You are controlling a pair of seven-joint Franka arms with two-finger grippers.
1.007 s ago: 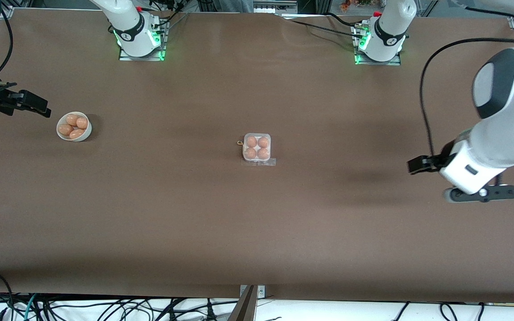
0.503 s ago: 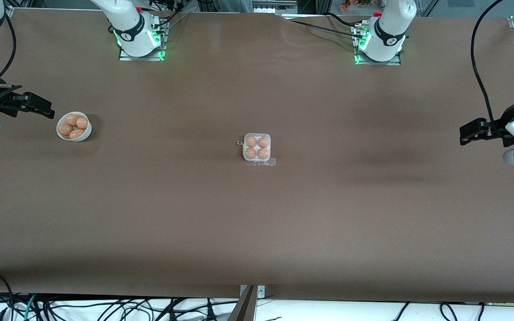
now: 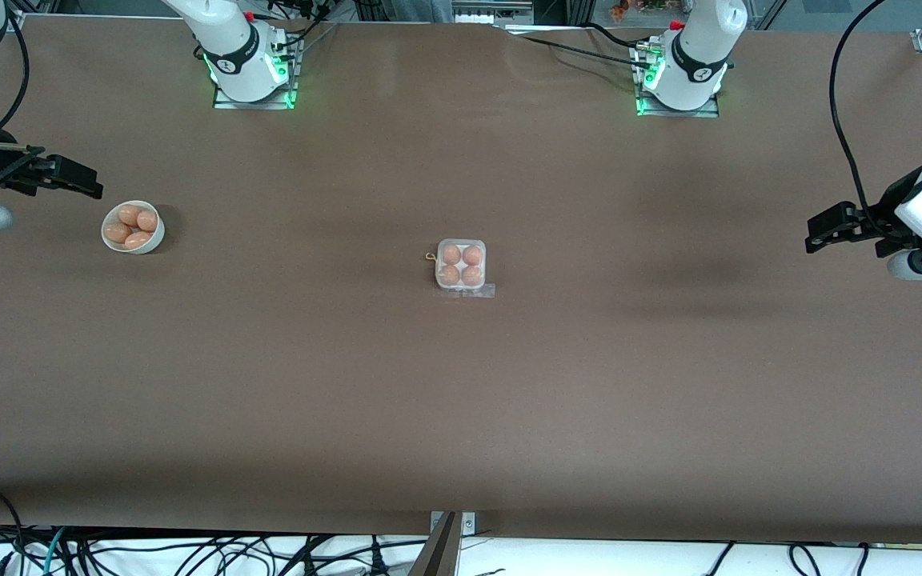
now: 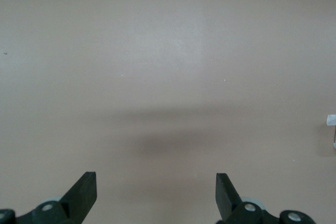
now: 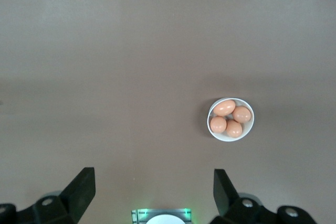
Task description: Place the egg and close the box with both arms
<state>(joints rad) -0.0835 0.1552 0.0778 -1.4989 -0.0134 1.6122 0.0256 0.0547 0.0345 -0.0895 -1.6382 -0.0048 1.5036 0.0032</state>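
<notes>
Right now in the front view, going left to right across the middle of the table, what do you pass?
Right gripper → white bowl of eggs → egg box with four eggs in it → left gripper. Both grippers are open and hold nothing.

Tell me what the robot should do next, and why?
Probably nothing more than hold both arms back. The box already has four eggs in it and its clear lid looks shut. The left gripper and the right gripper are both open and empty, far from the box, the right one near the bowl of spare eggs.
</notes>
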